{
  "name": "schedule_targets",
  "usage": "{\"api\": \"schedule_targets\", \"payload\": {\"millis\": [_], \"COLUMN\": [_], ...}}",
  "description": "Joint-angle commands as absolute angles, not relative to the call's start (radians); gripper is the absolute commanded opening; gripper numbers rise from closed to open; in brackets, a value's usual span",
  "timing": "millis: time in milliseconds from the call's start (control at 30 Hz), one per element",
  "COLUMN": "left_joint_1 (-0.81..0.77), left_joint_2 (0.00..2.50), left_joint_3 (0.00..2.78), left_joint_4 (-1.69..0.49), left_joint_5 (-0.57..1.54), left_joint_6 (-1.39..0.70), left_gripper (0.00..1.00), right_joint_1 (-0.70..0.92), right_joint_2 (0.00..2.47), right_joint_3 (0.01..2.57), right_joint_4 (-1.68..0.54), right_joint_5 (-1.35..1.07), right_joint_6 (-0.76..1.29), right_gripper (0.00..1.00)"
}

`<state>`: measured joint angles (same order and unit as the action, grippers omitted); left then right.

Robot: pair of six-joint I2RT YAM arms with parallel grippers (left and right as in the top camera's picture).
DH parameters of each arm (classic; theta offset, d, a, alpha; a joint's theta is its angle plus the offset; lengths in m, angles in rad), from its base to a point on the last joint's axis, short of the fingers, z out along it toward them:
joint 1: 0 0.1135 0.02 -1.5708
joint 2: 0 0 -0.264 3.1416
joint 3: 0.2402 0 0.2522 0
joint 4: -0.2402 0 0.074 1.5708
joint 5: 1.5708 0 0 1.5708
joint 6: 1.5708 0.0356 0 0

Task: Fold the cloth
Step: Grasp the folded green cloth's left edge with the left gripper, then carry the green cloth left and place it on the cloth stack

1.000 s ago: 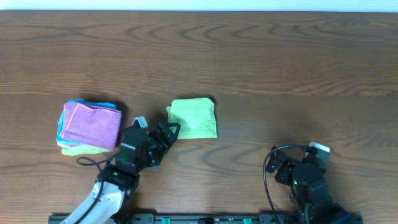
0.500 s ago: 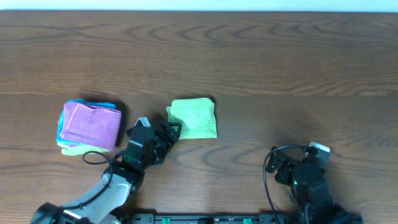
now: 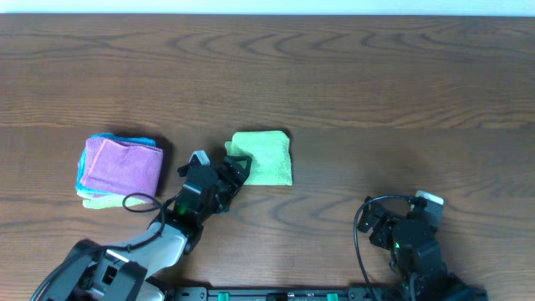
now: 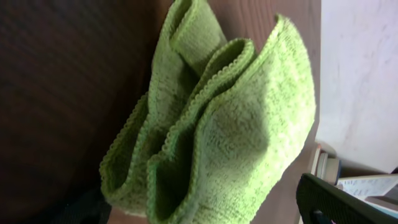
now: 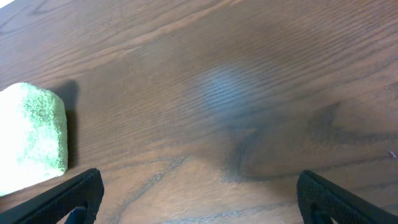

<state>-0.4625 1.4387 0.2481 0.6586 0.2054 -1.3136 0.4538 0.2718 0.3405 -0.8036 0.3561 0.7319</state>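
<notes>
The folded lime-green cloth [image 3: 266, 157] lies on the wooden table [image 3: 376, 84]. My left gripper [image 3: 236, 170], fingers apart, straddles its left edge. My right gripper [image 5: 199, 193], also spread, sits well to its right.

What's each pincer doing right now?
Left pincer: open, around the edge of the cloth.
Right pincer: open, holding nothing.

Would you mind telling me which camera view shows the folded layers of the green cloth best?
The left wrist view: the green cloth fills the frame, with its stacked edges clear. The overhead view shows the whole cloth, small, layers unreadable; the right wrist view catches only one end at its left border.
</notes>
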Motion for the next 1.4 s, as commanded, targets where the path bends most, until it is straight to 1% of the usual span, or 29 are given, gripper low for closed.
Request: {"api": "schedule_targets", "payload": {"millis": [0,167,200,467,500,533,567,600,667,767,867,967,1133,1267,1367], "left_joint_1": [-0.466,-0.466,-0.466,-0.502,-0.506,-0.506,-0.506,-0.506,-0.506,-0.506,-0.505,-0.504,-0.501,-0.486,-0.473], "left_joint_2": [1.514,1.575,1.587,1.686,1.693,1.698,1.7,1.7,1.7,1.7,1.7,1.699,1.665,1.594,1.515], "left_joint_3": [0.225,0.242,0.247,0.3,0.305,0.308,0.31,0.31,0.31,0.31,0.311,0.315,0.361,0.406,0.46], "left_joint_4": [0.639,0.669,0.671,0.711,0.715,0.715,0.715,0.715,0.714,0.714,0.731,0.783,0.77,0.644,0.489], "left_joint_5": [0.146,0.146,0.146,0.146,0.145,0.146,0.146,0.144,0.144,0.14,0.146,0.19,0.283,0.291,0.297], "left_joint_6": [-1.317,-1.317,-1.317,-1.316,-1.316,-1.316,-1.316,-1.314,-1.312,-1.3,-1.242,-1.168,-1.068,-1.032,-0.963], "left_gripper": [0.97,1.0,0.95,0.8,0.75,0.64,0.45,0.31,0.06,0.06,0.06,0.06,0.05,0.06,0.06], "right_joint_1": [0.449,0.449,0.449,0.449,0.449,0.449,0.449,0.449,0.449,0.449,0.449,0.449,0.449,0.449,0.449], "right_joint_2": [0.266,0.266,0.266,0.266,0.266,0.266,0.266,0.266,0.266,0.266,0.266,0.266,0.266,0.266,0.266], "right_joint_3": [0.339,0.339,0.339,0.339,0.339,0.339,0.339,0.339,0.339,0.339,0.339,0.339,0.339,0.339,0.339], "right_joint_4": [-0.805,-0.805,-0.805,-0.805,-0.805,-0.805,-0.805,-0.805,-0.805,-0.805,-0.805,-0.805,-0.805,-0.805,-0.805], "right_joint_5": [0.369,0.369,0.369,0.369,0.369,0.369,0.369,0.369,0.369,0.369,0.369,0.369,0.369,0.369,0.369], "right_joint_6": [0.747,0.747,0.747,0.747,0.747,0.747,0.747,0.747,0.747,0.747,0.747,0.747,0.747,0.747,0.747], "right_gripper": [0.99,0.99,0.99,0.99,0.99,0.99,0.99,0.99,0.99,0.99,0.99,0.99,0.99,0.99,0.99]}}
